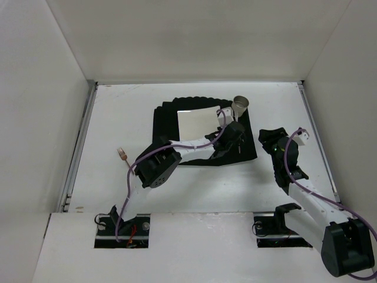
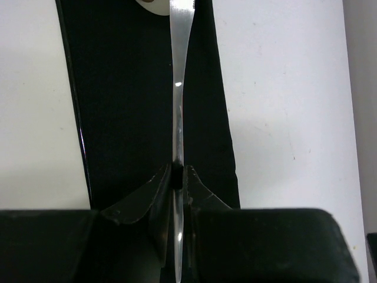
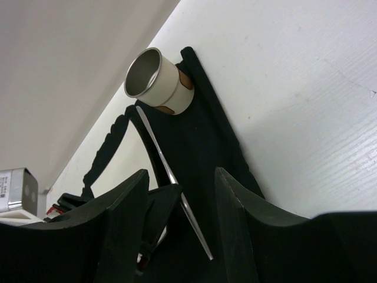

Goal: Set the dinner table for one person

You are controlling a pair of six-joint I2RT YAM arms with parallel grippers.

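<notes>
The left fingers (image 2: 189,180) are clamped on a silver knife (image 2: 178,106), held on edge over the strip of black mat (image 2: 129,106). Its blade runs straight ahead of the tips toward the cup (image 3: 158,79). To do this well, I judge the knife should come down until it lies flat on the mat, parallel to the plate (image 1: 199,121) edge just left of the fingers. It should be let go only once it rests, short of the cup. The right fingers (image 3: 141,184) are spread and hold nothing. The cup looks empty and the plate is bare. A fork (image 1: 122,154) lies on the bench (image 1: 118,112), off the mat and well to the left of the left fingers.
</notes>
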